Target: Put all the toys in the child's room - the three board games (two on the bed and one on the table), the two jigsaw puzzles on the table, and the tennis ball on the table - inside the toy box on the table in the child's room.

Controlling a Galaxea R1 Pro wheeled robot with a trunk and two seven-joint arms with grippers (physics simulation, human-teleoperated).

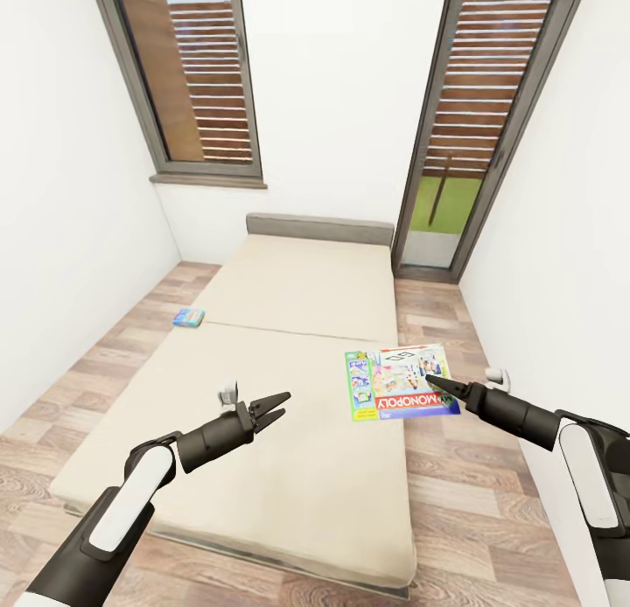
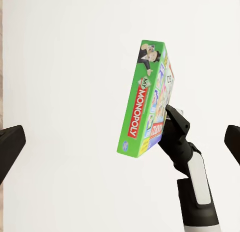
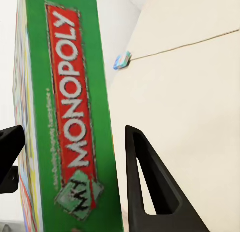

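Note:
A green-white-red Monopoly board game [image 1: 398, 381] hangs over the right edge of the bed [image 1: 289, 292], with my right gripper [image 1: 435, 382] shut on its right side. The right wrist view has its green spine [image 3: 70, 117] between the two fingers. From the left wrist view, the box [image 2: 147, 99] stands clear of the mattress against the white wall. A smaller blue board game [image 1: 188, 317] lies at the bed's left edge, halfway along. My left gripper [image 1: 271, 408] hovers open over the near half of the mattress, holding nothing.
The grey headboard [image 1: 319, 229] stands against the far wall to the right of a window [image 1: 197, 73]. A glass door [image 1: 472, 126] is at the far right. Wood floor [image 1: 105, 362] runs along both sides of the bed, narrower on the left by the white wall.

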